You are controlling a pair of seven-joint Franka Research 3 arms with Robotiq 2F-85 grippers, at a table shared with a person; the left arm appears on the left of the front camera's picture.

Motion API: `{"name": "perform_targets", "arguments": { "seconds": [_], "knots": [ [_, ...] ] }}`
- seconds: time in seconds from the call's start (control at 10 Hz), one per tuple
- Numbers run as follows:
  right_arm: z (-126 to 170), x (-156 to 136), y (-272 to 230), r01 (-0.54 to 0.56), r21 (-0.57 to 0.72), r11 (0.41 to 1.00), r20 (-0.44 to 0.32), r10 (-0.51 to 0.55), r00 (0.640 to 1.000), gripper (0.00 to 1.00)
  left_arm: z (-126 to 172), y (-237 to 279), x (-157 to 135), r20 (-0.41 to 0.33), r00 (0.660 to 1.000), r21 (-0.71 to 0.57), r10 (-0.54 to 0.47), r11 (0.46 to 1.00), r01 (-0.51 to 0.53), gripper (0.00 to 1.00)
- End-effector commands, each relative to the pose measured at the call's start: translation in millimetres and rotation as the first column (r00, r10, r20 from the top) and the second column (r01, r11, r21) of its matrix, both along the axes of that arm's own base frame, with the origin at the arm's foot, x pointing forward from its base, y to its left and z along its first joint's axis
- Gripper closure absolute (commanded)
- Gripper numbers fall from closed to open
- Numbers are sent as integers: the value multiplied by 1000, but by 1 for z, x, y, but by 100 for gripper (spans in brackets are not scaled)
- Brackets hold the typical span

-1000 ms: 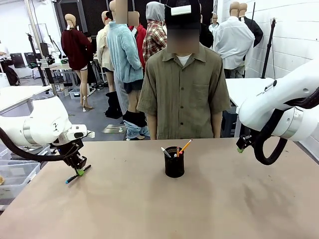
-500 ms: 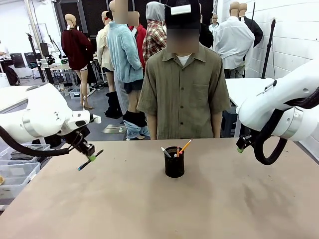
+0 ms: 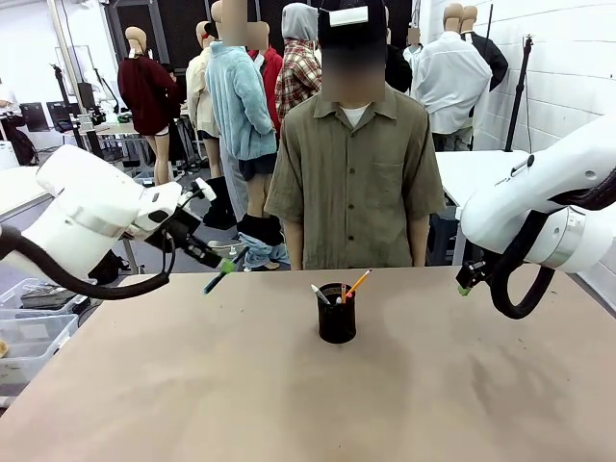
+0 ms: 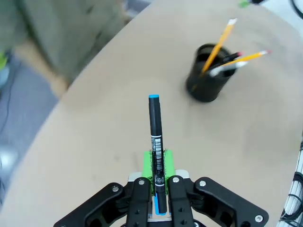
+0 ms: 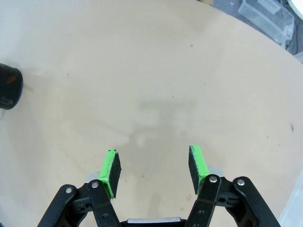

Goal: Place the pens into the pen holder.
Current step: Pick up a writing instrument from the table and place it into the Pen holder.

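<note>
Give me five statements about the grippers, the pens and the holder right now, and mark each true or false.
1. The left gripper is shut on the black pen with blue end. True.
2. The right gripper holds a pencil. False: it is open, holding nothing.
3. The pen holder lies tipped over. False: it stands upright.
4. A yellow-orange pencil sticks out of the holder. True.
5. The held pen rests on the table. False: it is in the air.

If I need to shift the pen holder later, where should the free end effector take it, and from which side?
Probably grip the pen holder low across its round mesh wall, coming in level from the right end effector's side. It stands upright, and pencils fan out of its mouth, so a top-down grasp on the rim would likely hit them.
</note>
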State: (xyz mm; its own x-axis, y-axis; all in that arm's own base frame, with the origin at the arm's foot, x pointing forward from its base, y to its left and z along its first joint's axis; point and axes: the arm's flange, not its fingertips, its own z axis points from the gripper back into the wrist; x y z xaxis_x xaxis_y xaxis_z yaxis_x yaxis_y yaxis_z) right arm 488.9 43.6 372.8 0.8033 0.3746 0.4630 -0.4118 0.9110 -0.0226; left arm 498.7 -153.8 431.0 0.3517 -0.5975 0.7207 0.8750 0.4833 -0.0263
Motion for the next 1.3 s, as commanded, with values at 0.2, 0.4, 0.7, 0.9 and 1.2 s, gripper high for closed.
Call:
{"name": "perform_targets", "arguments": {
  "seconds": [0.2, 0.4, 0.7, 0.9, 1.2],
  "knots": [
    [-2, -1, -3, -11, 17, 1000, 5, 11, 1000, 27, -15, -43, 34, 151, 946, -227, -288, 921, 317, 100],
    [-2, -1, -3, -11, 17, 1000, 5, 11, 1000, 27, -17, -81, 45, 218, 906, -294, -363, 861, 415, 100],
    [-2, -1, -3, -11, 17, 1000, 5, 11, 1000, 27, -28, -126, 61, 292, 857, -345, -425, 789, 508, 100],
    [-2, -1, -3, -11, 17, 1000, 5, 11, 1000, 27, -44, -153, 62, 307, 826, -360, -473, 746, 561, 100],
    [-2, -1, -3, -11, 17, 1000, 5, 11, 1000, 27, -66, -170, 66, 349, 804, -397, -481, 701, 592, 100]
  ]
}}
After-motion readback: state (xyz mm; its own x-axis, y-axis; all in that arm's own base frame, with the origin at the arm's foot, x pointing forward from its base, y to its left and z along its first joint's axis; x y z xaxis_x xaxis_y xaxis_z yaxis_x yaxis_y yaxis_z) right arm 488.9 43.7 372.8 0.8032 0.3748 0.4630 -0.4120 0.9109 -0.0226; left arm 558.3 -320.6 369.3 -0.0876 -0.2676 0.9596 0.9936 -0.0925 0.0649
